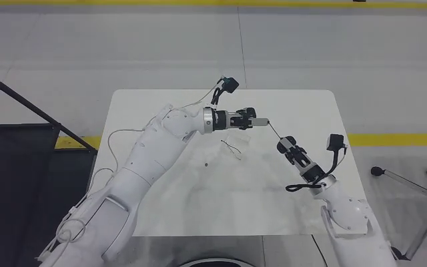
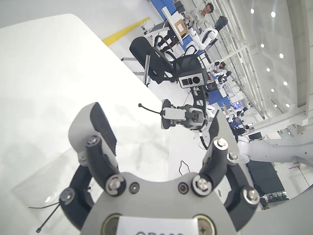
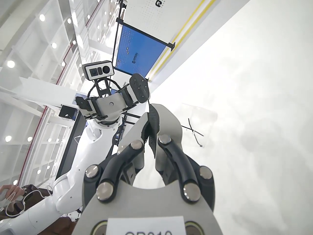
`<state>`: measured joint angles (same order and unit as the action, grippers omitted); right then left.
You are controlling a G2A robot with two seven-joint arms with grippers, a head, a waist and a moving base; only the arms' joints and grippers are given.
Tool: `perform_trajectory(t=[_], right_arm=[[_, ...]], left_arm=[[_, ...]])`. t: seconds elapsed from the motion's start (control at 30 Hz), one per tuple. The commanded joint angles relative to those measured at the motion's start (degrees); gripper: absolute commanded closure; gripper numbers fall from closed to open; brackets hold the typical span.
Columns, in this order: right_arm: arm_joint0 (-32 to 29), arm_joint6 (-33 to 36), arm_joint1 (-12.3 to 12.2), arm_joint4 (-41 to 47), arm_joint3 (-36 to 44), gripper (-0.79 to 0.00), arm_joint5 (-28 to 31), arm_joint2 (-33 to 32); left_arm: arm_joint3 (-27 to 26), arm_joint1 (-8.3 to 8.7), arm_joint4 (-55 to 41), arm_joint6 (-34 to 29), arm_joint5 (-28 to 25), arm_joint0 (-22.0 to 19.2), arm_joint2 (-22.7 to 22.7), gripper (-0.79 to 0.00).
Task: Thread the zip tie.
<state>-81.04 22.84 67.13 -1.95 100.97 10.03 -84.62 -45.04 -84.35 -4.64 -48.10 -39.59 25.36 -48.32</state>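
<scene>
above the table (image 1: 300, 107), the right tool (image 1: 285, 141) pinches the zip tie (image 1: 275, 130), the left tool (image 1: 259, 122) spread wide nearby.

A thin black plastic zip tie (image 1: 273, 129) in right gripper (image 1: 284, 141) points toward left gripper (image 1: 262, 122); spare black ties (image 1: 231, 147) lie on white rectangular table (image 1: 167, 200).

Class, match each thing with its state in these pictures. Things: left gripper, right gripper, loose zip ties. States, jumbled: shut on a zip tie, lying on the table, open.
Column one:
1. left gripper
2. right gripper
3. loose zip ties

Column two:
A. lying on the table
B. open
C. shut on a zip tie

Pairs: 1-B; 2-C; 3-A.
</scene>
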Motion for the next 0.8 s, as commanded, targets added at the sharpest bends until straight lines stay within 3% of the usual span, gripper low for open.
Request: perform_trajectory(t=[0.0, 0.27, 0.57, 0.6, 0.67, 0.77], right_arm=[[0.0, 0.0, 0.0, 0.0, 0.0, 0.0, 0.0, 0.0], [-0.8, -7.6, 0.8, 4.0, 0.0, 0.0, -0.4, 1.0], [-1.0, -11.6, 1.4, 3.7, 0.6, 0.0, 1.5, 3.1], [-1.0, -11.8, 1.5, 3.6, 0.6, 0.0, 1.7, 3.2], [-1.1, -12.0, 1.5, 3.1, 0.5, 0.0, 2.0, 3.4], [-1.2, -12.3, 1.6, 2.7, 0.5, 0.0, 2.4, 3.6]], left_arm=[[-1.2, -0.01, 0.1, 1.3, -0.1, 1.4, 0.1, -0.785], [-6.5, -0.22, 3.9, 16.5, -2.2, 8.9, -0.5, -0.785], [-6.9, -2.35, 4.0, 28.6, -4.3, 13.7, 1.9, -0.782], [-6.5, -2.63, 3.2, 28.6, -4.4, 13.8, 2.2, -0.723], [-5.5, -3.14, 1.6, 28.3, -4.3, 13.5, 2.6, -0.696], [-3.7, -3.91, -0.8, 27.6, -4.2, 13.0, 3.2, -0.594]])
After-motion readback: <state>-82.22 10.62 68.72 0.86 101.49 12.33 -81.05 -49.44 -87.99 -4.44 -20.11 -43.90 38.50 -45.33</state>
